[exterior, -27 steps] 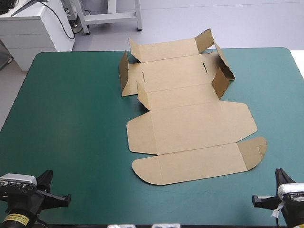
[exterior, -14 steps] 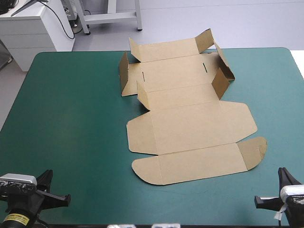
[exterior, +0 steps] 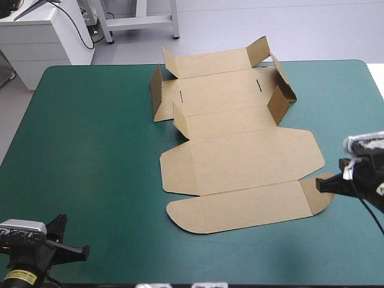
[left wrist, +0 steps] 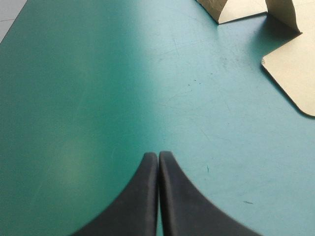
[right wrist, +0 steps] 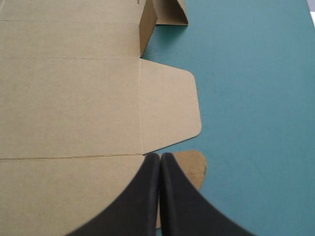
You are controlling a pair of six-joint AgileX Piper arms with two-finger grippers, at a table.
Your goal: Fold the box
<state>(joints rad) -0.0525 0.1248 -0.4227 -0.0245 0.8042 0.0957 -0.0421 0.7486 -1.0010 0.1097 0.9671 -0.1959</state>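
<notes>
The brown box (exterior: 240,150) lies as a cut sheet in the middle of the teal-green table, its far part with side walls and flaps raised, its near panels flat. My right gripper (exterior: 327,185) is shut and hovers over the near right rounded flap (exterior: 324,189); in its wrist view the closed fingertips (right wrist: 160,156) sit over the fold beside that flap (right wrist: 192,164), with the wider side flap (right wrist: 170,108) ahead. My left gripper (exterior: 75,252) is shut at the near left corner, well clear of the box; its wrist view shows the tips (left wrist: 158,156) over bare cover, box edges (left wrist: 293,73) far ahead.
White furniture (exterior: 42,36) stands beyond the table's far left corner. Open teal-green cover (exterior: 90,150) stretches left of the box and along the near edge.
My right gripper has moved from the near right corner forward and inward to the box's near right rounded flap. The left arm and the box have not moved.
</notes>
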